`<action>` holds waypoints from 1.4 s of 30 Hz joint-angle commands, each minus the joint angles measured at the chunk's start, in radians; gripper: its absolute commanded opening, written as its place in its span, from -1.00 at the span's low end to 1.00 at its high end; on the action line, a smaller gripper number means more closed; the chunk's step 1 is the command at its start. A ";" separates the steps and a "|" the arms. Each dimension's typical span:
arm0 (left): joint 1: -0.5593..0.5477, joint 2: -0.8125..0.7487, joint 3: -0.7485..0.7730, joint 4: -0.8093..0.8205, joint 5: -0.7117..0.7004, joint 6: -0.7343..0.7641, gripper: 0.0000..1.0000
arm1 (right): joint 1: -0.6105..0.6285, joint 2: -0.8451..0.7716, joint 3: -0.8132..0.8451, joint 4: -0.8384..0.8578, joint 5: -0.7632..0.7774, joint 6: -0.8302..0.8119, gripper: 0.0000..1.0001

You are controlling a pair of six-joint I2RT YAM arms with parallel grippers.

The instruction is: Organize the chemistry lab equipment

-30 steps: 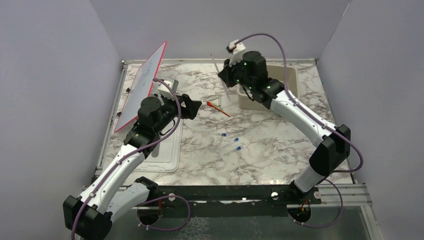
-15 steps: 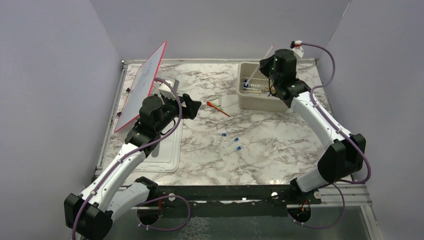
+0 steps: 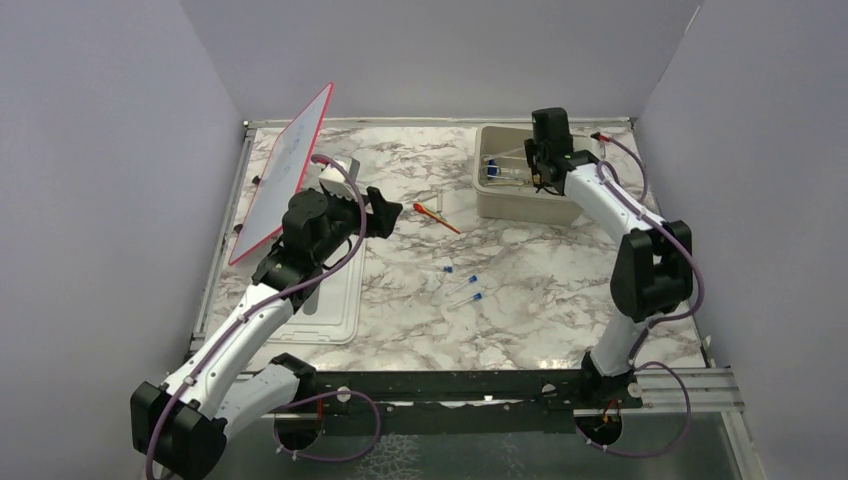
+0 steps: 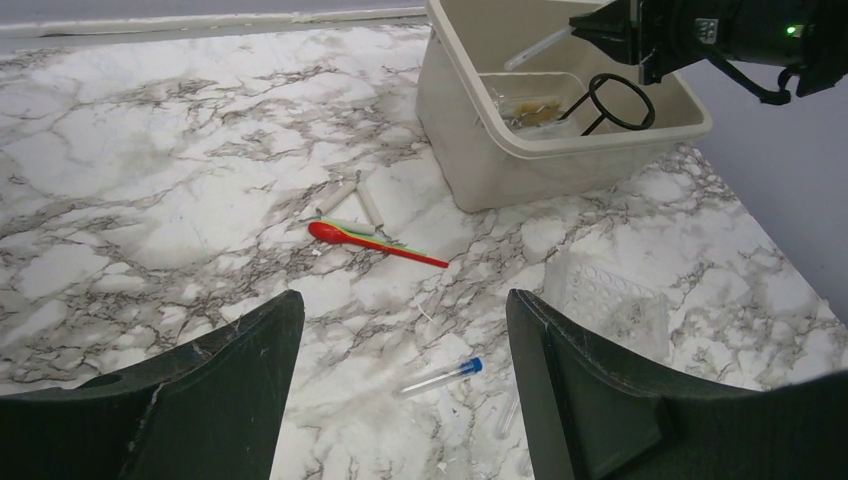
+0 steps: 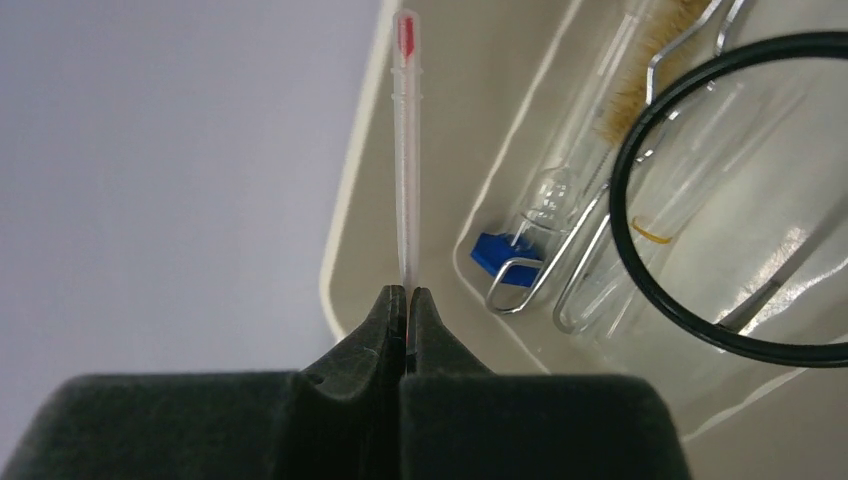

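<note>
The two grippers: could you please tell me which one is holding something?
The right gripper: its jaws are shut on a thin clear red-tipped tube at the beige tub. The left gripper stands open and empty.

We see a black wire ring (image 5: 614,195) lying in the beige tub (image 5: 345,250), on top of clear glass tubes (image 5: 690,170). Beside it are silvery wire tongs (image 5: 585,255), a tan-bristled brush (image 5: 640,95) and a small blue hexagonal piece (image 5: 500,250). A thin clear pipette (image 5: 405,150) with a red tip juts over the tub's edge, its near end pinched in the closed right gripper (image 5: 408,297). On the tabletop (image 4: 150,200) an orange-red stick (image 4: 375,242) lies flat. Three thin blue-capped tubes (image 3: 468,284) lie scattered nearby, close together.
</note>
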 commanded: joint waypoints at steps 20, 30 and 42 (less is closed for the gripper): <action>0.002 0.073 0.023 -0.030 -0.042 0.019 0.54 | -0.040 0.374 0.339 -0.353 0.136 0.408 -0.63; 0.002 0.080 0.026 -0.038 -0.059 0.019 0.54 | -0.050 0.335 0.296 -0.281 0.109 0.281 -0.50; 0.002 0.069 0.033 -0.053 -0.076 -0.006 0.54 | -0.052 0.029 0.054 0.035 -0.033 -0.322 -0.05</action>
